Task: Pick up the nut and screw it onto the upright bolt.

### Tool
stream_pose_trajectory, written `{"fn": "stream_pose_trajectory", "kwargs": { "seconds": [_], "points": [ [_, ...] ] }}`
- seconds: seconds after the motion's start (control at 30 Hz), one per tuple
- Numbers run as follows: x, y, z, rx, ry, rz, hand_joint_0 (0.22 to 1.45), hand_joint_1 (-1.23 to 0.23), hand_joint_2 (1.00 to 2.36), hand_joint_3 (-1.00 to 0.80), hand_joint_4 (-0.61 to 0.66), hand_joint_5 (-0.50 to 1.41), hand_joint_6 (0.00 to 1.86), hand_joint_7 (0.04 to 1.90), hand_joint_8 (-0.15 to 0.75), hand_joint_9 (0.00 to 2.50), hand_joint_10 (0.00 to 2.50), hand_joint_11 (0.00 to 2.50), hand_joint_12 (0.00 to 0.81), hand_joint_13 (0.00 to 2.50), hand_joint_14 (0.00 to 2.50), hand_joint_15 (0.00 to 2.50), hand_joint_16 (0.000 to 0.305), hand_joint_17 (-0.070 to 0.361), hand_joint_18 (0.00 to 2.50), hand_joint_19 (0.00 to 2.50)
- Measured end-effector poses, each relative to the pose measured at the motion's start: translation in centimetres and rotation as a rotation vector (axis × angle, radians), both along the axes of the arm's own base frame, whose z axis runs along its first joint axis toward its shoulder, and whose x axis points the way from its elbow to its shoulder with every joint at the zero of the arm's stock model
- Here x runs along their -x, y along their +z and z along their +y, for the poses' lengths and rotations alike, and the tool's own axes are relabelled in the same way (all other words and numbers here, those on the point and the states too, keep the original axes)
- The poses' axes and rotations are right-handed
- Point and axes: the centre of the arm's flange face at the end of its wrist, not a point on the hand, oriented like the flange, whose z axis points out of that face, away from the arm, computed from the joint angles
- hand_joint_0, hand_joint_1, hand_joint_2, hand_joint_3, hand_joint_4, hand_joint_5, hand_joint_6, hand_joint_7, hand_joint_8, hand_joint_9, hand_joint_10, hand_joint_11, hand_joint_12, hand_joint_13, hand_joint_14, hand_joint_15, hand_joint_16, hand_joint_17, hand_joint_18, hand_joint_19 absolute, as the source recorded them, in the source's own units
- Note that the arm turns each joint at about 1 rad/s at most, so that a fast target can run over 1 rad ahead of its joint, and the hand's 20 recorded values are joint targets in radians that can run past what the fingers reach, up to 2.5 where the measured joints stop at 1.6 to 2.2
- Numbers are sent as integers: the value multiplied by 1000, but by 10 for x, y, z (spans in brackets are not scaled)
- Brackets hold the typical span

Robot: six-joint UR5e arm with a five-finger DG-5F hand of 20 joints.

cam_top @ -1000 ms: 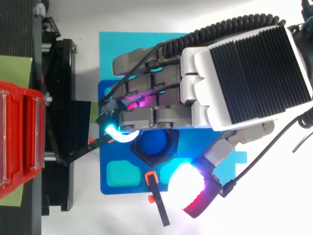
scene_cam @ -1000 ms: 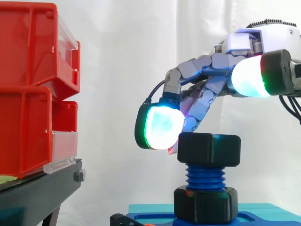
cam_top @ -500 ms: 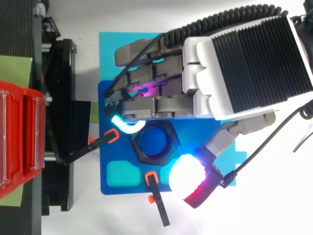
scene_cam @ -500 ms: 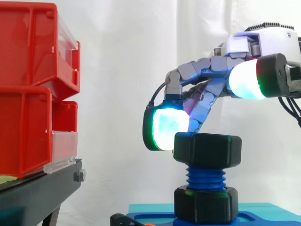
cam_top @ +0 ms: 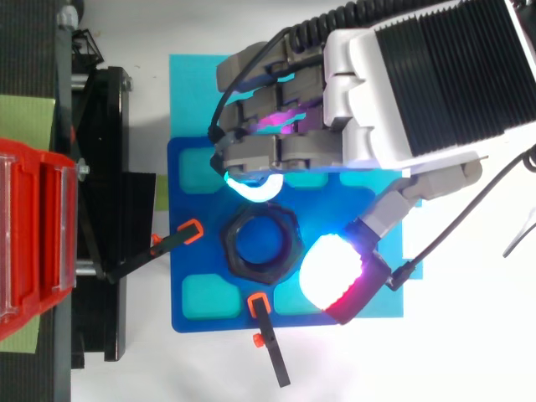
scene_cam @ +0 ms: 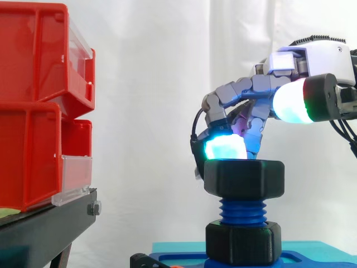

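Your hand [cam_top: 423, 79] hangs over the blue plastic base plate [cam_top: 186, 268], fingers [scene_cam: 224, 148] curled, gripping nothing, glowing pads just beside the black hexagonal nut [scene_cam: 244, 177]. The nut sits on top of the upright blue threaded bolt [scene_cam: 242, 211], above a second black nut [scene_cam: 243, 241] at its foot.

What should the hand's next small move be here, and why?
Probably lower and close the hand round the black hexagonal nut to turn it down: its glowing pads sit above the nut, gripping nothing, and bare blue bolt thread shows below it.
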Motion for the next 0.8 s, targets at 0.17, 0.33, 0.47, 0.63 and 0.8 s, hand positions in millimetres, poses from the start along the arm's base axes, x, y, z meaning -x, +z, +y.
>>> {"fn": "stream_pose_trajectory", "kwargs": {
  "seconds": [0.17, 0.33, 0.47, 0.63, 0.8],
  "points": [
    [1, 0, -5, 4, -2, -3, 550, -270, 1000, -500, 122, 98, 501, 1483, 208, 1278, 0, 0, 191, 873, 0, 0, 20, 46, 656, 110],
    [1, 1, -9, 5, -2, -7, 544, -203, 1000, -500, 212, 28, 504, 1281, 250, 1180, 0, 0, 220, 789, 0, 0, 24, 54, 548, 101],
    [1, 2, -10, 5, -1, -13, 541, -190, 1000, -500, 260, -21, 505, 1090, 241, 1101, 0, 0, 236, 743, 0, 0, 26, 58, 500, 107],
    [0, 3, -10, 5, 1, -26, 535, -179, 1000, -500, 255, -57, 504, 886, 243, 1033, 0, 0, 248, 698, 0, 0, 28, 63, 462, 104],
    [-2, 6, -8, 4, 4, -43, 529, -167, 1000, -500, 228, -86, 502, 739, 228, 967, 0, 0, 256, 657, 0, 0, 31, 69, 425, 94]
  ]
}}
